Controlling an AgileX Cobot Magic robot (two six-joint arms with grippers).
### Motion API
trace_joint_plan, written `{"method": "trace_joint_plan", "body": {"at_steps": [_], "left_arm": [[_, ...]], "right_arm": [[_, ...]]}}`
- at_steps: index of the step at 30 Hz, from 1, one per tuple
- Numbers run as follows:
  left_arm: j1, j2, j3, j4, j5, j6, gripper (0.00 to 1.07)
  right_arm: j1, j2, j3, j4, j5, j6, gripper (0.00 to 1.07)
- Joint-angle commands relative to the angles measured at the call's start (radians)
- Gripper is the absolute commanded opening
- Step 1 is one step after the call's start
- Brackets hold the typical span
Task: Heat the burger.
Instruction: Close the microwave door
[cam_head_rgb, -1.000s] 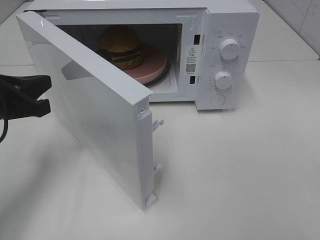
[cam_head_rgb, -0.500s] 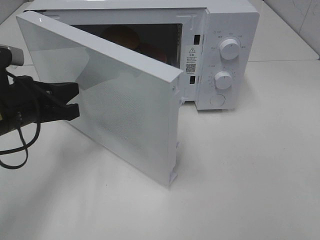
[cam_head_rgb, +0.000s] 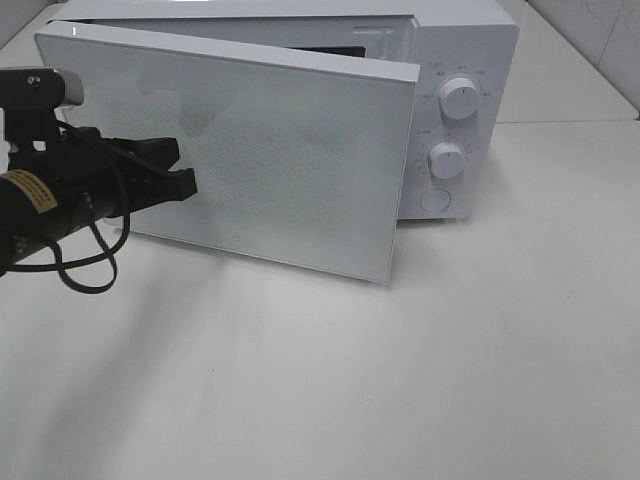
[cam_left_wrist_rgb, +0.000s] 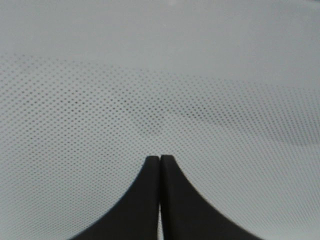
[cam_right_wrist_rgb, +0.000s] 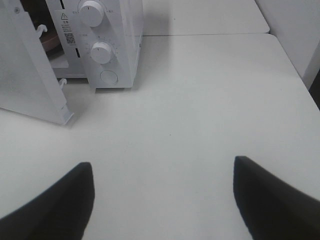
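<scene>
The burger is hidden behind the white microwave door (cam_head_rgb: 280, 150), which stands only a little ajar. My left gripper (cam_head_rgb: 188, 168) is shut, and its black tips press against the door's outer face near the hinge side. In the left wrist view the two fingertips (cam_left_wrist_rgb: 160, 159) meet against the dotted door panel (cam_left_wrist_rgb: 160, 75). My right gripper (cam_right_wrist_rgb: 162, 165) is open and holds nothing. It hangs over bare table in front of and to the right of the microwave (cam_right_wrist_rgb: 120, 45), and it is outside the exterior view.
The microwave body (cam_head_rgb: 465, 40) stands at the back with two knobs (cam_head_rgb: 459, 98) (cam_head_rgb: 446, 160) and a round button (cam_head_rgb: 435, 200) on its right panel. In the right wrist view a sliver of the pinkish plate (cam_right_wrist_rgb: 50, 44) shows through the door gap.
The door has swung from wide open to nearly closed, covering the burger and plate. My left gripper moved right and forward with it, pushing on the door's face. The right gripper stayed still.
</scene>
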Motion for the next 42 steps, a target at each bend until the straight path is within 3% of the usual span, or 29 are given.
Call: {"method": "trace_joint_plan", "body": {"at_steps": [1, 5, 19, 31, 42], "left_arm": [[-0.039, 0.020, -0.046, -0.042, -0.009, 0.006, 0.00], [-0.061, 0.040, -0.079, -0.103, -0.007, 0.008, 0.00], [-0.094, 0.148, -0.257, -0.208, -0.006, 0.212, 0.00], [-0.094, 0.194, -0.360, -0.243, -0.007, 0.236, 0.00], [-0.094, 0.283, -0.537, -0.251, 0.056, 0.242, 0.00]], "right_arm": [[-0.002, -0.026, 0.007, 0.003, -0.008, -0.007, 0.76], [-0.002, -0.026, 0.007, 0.003, -0.008, -0.007, 0.76], [-0.002, -0.026, 0.007, 0.003, -0.008, -0.008, 0.76], [-0.002, -0.026, 0.007, 0.002, -0.008, -0.008, 0.76], [-0.002, -0.026, 0.007, 0.002, -0.008, -0.008, 0.76]]}}
